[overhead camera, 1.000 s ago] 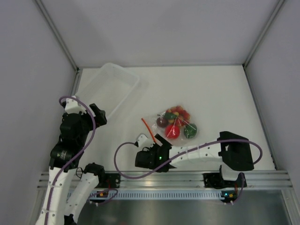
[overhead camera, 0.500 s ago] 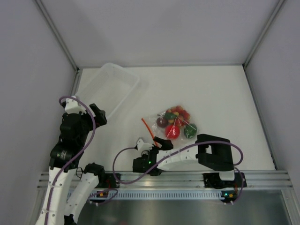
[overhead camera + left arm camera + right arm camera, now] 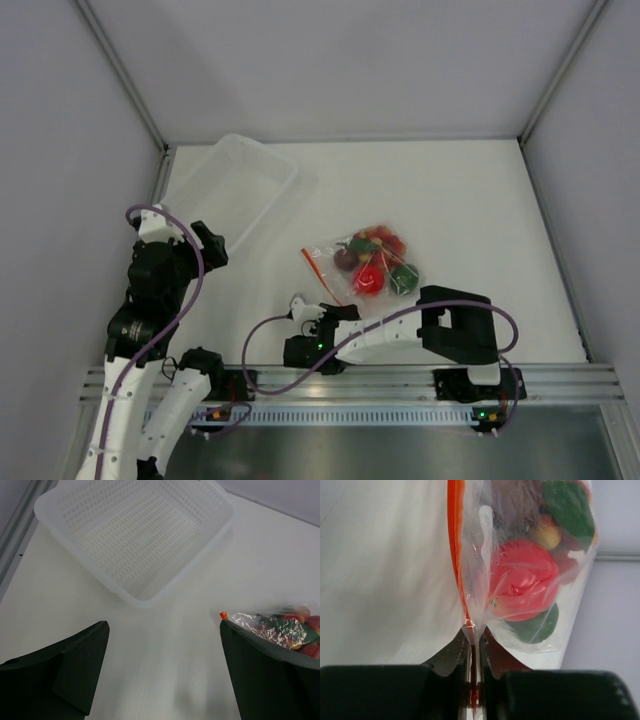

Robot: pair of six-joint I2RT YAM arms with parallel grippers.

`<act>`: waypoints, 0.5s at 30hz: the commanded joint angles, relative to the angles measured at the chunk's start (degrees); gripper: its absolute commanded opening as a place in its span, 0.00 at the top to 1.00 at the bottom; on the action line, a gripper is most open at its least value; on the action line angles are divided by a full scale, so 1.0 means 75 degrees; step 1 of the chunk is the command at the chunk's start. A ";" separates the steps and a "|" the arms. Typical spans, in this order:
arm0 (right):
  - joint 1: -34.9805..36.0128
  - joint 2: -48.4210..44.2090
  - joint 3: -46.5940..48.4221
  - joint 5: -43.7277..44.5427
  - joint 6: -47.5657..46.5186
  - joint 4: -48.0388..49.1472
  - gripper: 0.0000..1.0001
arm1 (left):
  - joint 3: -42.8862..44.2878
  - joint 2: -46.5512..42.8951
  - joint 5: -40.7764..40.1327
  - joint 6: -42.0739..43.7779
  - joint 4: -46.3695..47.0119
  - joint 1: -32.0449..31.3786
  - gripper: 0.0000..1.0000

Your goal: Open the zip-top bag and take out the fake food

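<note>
White table (image 3: 470, 200), basket (image 3: 240, 185) at its far left. The task looks barely begun: the bag (image 3: 325, 262) lies mid-table, apparently still sealed, with the food (image 3: 370, 278) inside. The left gripper (image 3: 162, 630) hangs spread and empty near the basket. The right gripper (image 3: 475, 650) is clenched on the bag's orange strip (image 3: 454, 555). Since a second ago, the right arm has turned its gripper and closed it.

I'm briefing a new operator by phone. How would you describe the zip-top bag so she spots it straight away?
On the white table, look right of the big white perforated basket, near the middle of the table. The zip-top bag is the small clear, crinkly pouch there, its orange-red zip strip pinched by the right gripper. It alone holds red and green toy food.
</note>
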 commanded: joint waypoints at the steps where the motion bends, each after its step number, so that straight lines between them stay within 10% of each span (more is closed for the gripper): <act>1: -0.0020 -0.0786 0.0028 0.0268 -0.0142 0.0332 1.00 | -0.0064 -0.0078 -0.0010 0.0112 0.0410 -0.0006 0.02; 10: -0.0242 -0.2942 0.0180 -0.1839 -0.0798 0.0708 1.00 | -0.0076 0.0003 0.1194 0.0275 0.0843 -0.0006 0.02; 15: -0.0663 -0.4489 0.0263 -0.3504 -0.0858 0.0556 1.00 | -0.0064 0.0378 0.4355 0.0066 0.1568 -0.0006 0.01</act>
